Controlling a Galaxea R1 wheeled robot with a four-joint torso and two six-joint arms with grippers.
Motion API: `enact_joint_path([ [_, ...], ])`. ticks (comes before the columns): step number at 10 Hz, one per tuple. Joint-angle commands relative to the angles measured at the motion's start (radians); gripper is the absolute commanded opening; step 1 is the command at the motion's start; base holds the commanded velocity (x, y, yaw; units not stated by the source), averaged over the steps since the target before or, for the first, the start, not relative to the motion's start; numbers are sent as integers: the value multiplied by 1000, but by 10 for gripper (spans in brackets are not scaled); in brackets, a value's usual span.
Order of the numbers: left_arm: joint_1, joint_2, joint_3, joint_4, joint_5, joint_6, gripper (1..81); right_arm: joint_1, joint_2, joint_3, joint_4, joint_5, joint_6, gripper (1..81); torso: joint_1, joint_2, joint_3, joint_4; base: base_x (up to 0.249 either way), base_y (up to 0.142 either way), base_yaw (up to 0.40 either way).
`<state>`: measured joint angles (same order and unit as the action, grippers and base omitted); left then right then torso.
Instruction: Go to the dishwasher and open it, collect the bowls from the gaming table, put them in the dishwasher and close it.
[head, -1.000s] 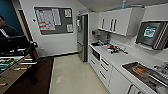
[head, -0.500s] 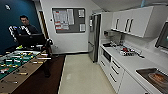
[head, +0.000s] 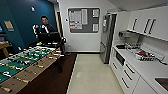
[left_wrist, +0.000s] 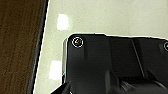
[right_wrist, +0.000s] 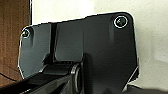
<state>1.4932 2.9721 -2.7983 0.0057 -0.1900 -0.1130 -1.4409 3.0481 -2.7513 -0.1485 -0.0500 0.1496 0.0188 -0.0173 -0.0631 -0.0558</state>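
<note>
A kitchenette with a foosball table (head: 23, 63) along one side and a white bench (head: 150, 68) running away along the other. The dishwasher cannot be told apart among the bench's cabinet fronts, so its facing is unclear. No bowls are showing; the task is seemingly just beginning. A person (head: 46, 28) is standing beyond the table. The jaws' state cannot be told.

I see a foosball table (head: 23, 62) with a green pitch on the left, a person (head: 46, 28) standing behind its far end. A noticeboard (head: 83, 20) hangs on the far wall beside a steel fridge (head: 107, 37). On the white counter (head: 150, 68) sits what looks like a dish rack (head: 145, 55).
</note>
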Motion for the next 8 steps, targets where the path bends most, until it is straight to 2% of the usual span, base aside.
enact_joint_path([
  [1, -44, -11, -10, 0, 44, -2, 811, 47, 17, -2, 9, -50, -5, 811, 0, 0, 0, 0, 0, 0, 361],
  [8, -46, -10, -10, -1, 44, -2, 811, 47, 16, -4, 12, -51, -4, 811, 0, 0, 0, 0, 0, 0, 360],
])
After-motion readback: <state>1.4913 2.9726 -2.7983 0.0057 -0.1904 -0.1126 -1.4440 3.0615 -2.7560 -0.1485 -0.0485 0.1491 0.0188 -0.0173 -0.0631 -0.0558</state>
